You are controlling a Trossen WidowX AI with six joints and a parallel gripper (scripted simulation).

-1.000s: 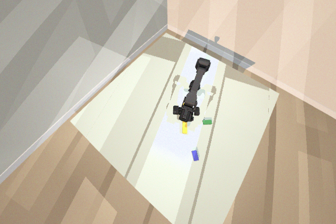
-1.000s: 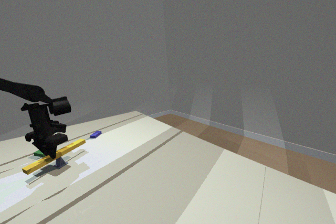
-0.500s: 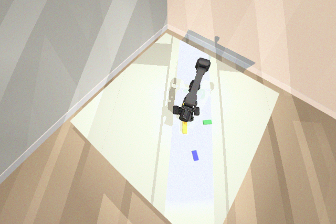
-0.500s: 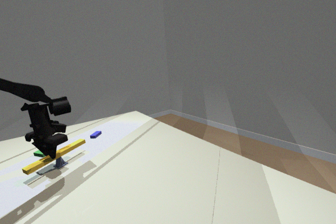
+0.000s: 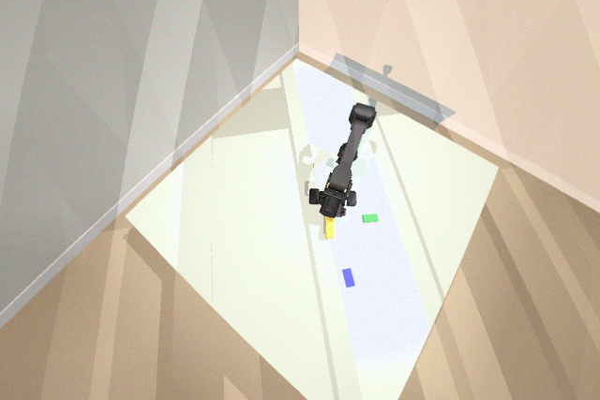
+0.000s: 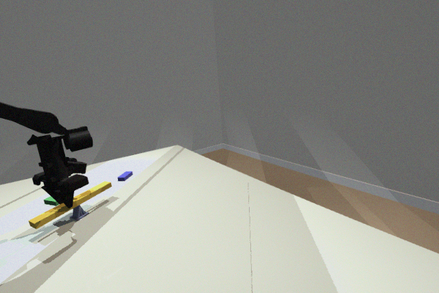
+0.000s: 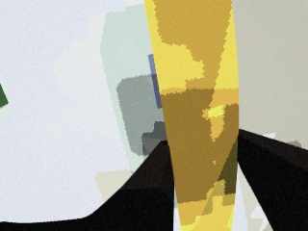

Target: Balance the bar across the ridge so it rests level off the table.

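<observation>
While the yellow bar [image 5: 330, 228] [image 6: 92, 193] [image 7: 199, 115] is clamped by the gripper [image 6: 71, 202] [image 7: 200, 142] at lower left of the exterior frame, the blue-grey ridge [image 6: 78, 213] [image 7: 155, 82] is seen beneath it; a blue block [image 5: 348, 277] [image 6: 125, 176] is placed farther right, and a green one is partly hidden behind.

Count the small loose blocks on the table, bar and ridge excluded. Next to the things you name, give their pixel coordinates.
2 visible: the green block [image 5: 369, 217] [image 6: 50, 200] and, farther from the arm's base, the blue block [image 5: 348, 277] [image 6: 125, 176]. Another could be hidden under the arm.
</observation>
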